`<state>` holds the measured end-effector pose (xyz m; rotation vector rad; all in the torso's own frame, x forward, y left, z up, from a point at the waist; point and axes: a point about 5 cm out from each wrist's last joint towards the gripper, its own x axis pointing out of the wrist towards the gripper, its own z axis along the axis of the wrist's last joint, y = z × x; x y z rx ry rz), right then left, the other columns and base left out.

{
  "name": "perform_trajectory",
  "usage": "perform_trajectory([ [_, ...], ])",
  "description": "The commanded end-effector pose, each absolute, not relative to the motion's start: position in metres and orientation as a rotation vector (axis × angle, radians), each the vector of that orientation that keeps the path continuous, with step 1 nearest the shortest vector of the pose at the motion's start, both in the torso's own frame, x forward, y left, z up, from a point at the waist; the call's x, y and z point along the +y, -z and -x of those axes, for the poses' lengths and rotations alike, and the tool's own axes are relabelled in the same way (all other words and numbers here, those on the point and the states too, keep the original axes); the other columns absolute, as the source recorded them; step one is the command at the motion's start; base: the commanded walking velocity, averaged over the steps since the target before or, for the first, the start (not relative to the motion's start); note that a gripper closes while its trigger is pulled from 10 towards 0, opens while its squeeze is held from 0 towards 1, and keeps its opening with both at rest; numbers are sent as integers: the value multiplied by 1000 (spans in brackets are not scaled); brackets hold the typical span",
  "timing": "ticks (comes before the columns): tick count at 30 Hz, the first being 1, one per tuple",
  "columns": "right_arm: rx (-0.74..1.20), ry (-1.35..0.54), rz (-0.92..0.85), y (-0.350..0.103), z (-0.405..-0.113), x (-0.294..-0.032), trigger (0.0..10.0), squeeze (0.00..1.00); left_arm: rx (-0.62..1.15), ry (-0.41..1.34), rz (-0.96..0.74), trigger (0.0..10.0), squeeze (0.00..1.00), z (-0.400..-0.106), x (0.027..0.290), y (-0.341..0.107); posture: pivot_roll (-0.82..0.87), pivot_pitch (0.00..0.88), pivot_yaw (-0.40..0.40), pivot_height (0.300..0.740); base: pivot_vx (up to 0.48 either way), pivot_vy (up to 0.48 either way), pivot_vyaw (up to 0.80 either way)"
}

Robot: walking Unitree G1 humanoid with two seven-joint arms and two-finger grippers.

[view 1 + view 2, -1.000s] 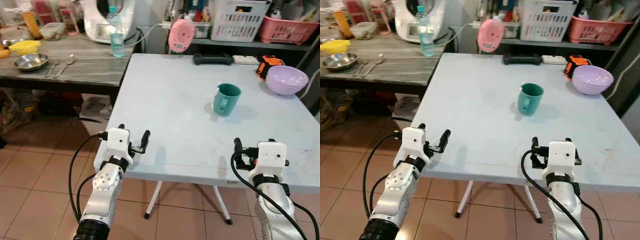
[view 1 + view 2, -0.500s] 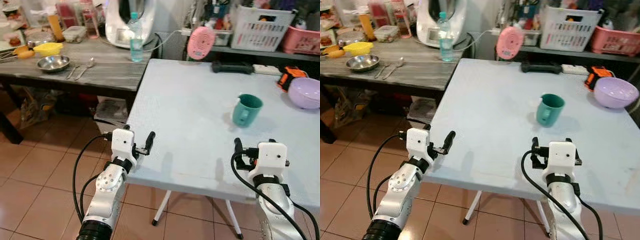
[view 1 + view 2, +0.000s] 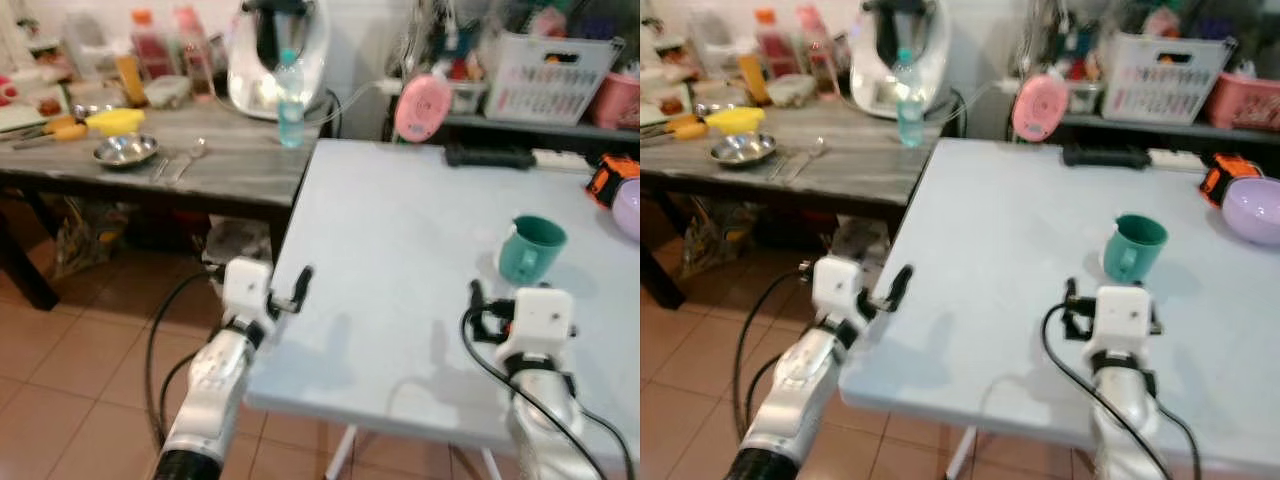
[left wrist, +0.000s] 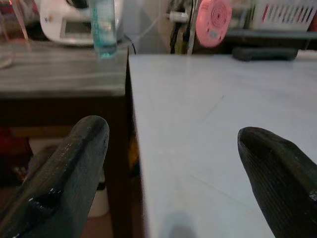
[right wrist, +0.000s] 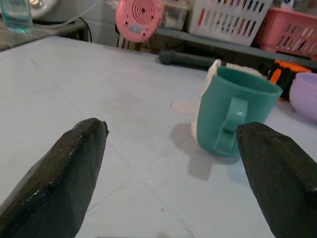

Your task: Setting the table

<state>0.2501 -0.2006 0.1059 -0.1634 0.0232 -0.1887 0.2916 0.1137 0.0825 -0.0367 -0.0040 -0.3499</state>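
Judging from how things lie, the table-setting has barely begun. The light grey bench (image 3: 400, 250) carries one teal mug (image 3: 530, 250), upright near its far right part, with a lilac bowl (image 3: 1254, 208) beyond the mug at the bench's right edge. No plate or cutlery lies at any place on it.

What seems left is to fetch the rest from the dark wooden bench (image 3: 200, 165) that abuts the grey bench's left side. There a steel bowl (image 3: 125, 150) stands with a spoon (image 3: 190, 155) and another utensil just beside it, a yellow dish (image 3: 115, 120) behind, and a water bottle (image 3: 290, 88) near the corner shared with the grey bench.

The mug's inside is hidden from the wrist camera; the steel bowl looks empty, though the picture is blurred. The lilac bowl's contents cannot be told.

The left pincer (image 4: 173, 163) hovers at the grey bench's near left corner, released and holding nothing. The right pincer (image 5: 173, 163) hangs over the grey bench's near edge, also spread wide and empty, with the mug close ahead of it.
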Motion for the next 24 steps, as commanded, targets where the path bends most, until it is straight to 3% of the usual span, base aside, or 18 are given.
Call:
perform_trajectory([
  [1, 11, 219, 185, -109, -249, -208, 10000, 0, -22, 437, 42, 10000, 0, -289, 97, -88, -208, 0, 18, 740, 0, 0, 0],
  [17, 5, 335, 178, -110, -251, -214, 10000, 0, -39, 606, 10, 10000, 0, -281, 96, -97, -202, 0, 40, 740, 0, 0, 0],
  [24, 3, 415, 131, -115, -270, -219, 10000, 0, -24, 714, 2, 10000, 0, -276, 93, -99, -194, 0, 51, 740, 0, 0, 0],
])
